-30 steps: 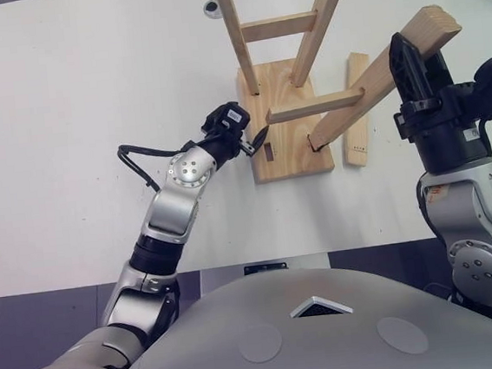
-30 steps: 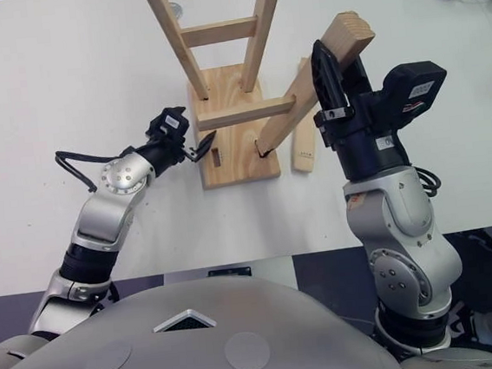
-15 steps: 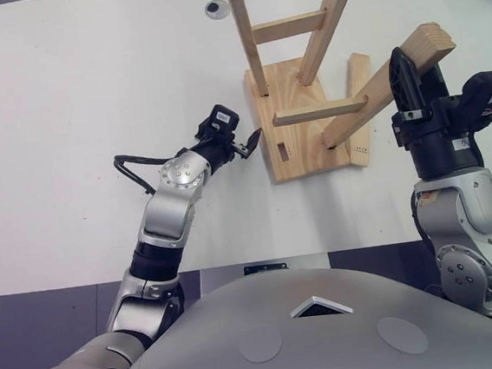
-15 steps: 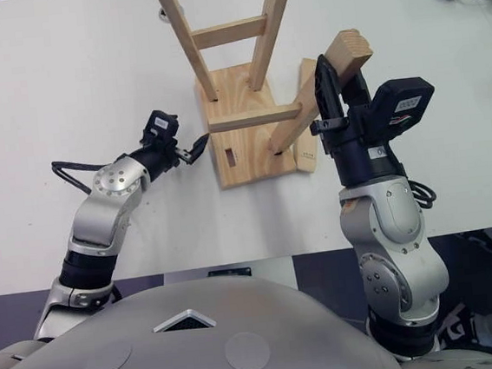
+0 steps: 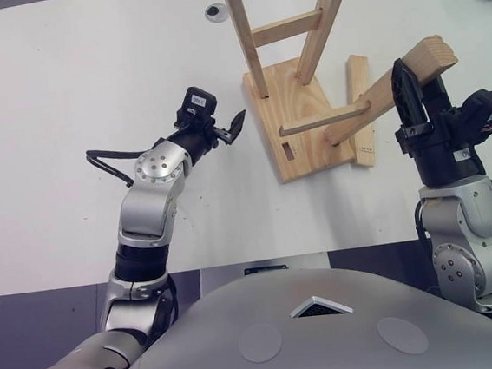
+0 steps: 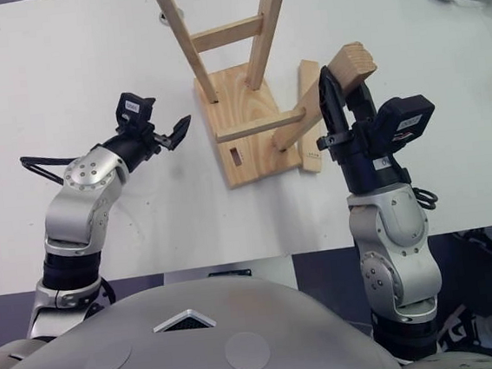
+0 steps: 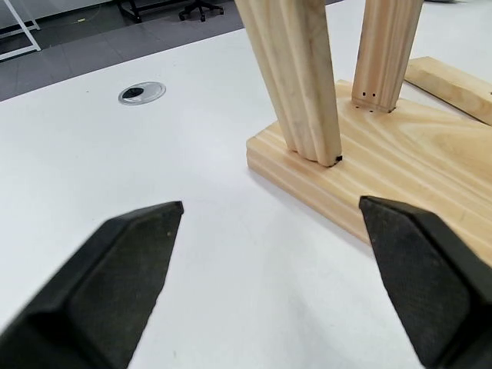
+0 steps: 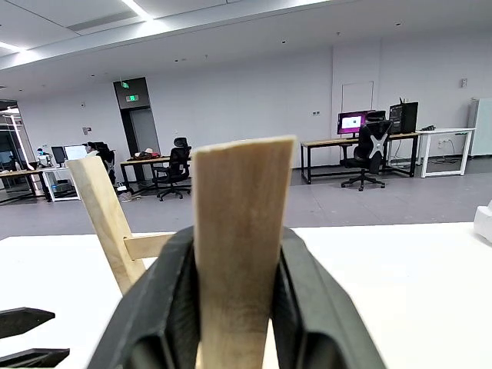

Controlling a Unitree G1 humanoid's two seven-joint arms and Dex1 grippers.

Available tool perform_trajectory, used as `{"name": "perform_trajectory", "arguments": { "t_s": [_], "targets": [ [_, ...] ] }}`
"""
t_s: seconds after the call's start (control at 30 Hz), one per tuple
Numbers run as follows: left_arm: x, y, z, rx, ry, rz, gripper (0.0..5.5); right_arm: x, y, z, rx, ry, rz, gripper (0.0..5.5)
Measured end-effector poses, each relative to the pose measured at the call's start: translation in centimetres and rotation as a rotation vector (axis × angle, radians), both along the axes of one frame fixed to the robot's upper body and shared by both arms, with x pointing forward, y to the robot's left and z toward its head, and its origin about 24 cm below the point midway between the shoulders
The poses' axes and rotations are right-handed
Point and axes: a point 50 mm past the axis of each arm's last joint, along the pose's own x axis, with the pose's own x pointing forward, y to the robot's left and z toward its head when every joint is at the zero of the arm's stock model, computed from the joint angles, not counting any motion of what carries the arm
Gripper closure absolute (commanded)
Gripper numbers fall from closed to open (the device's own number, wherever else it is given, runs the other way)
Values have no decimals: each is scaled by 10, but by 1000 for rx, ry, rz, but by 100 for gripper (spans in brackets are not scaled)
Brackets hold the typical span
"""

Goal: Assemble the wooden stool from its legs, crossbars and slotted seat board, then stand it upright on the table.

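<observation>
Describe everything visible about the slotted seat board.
The seat board is a pale, grained wooden rectangle lying flat on the white table. Two upright legs stand in its far end. A tilted third leg, clamped in the right gripper, meets its near right corner. An empty slot shows near its near left corner. A loose wooden bar lies beside its right edge. The open left gripper is apart from it, to its left.
</observation>
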Motion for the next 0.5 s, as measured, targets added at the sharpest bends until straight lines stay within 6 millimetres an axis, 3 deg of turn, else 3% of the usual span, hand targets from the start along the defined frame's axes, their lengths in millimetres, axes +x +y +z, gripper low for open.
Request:
{"name": "perform_trajectory", "arguments": {
  "t_s": [0.4, 0.47, 0.5],
  "targets": [
    [0, -2, 5, -9, -25, 4, 129, 8, 1, 8, 5, 56, 39, 445],
    [0, -3, 6, -11, -26, 5, 129, 11, 1, 10, -10, 73, 50, 392],
    [0, -3, 6, -12, -28, 4, 129, 11, -1, -7, -51, 209, 59, 368]
  ]
}}
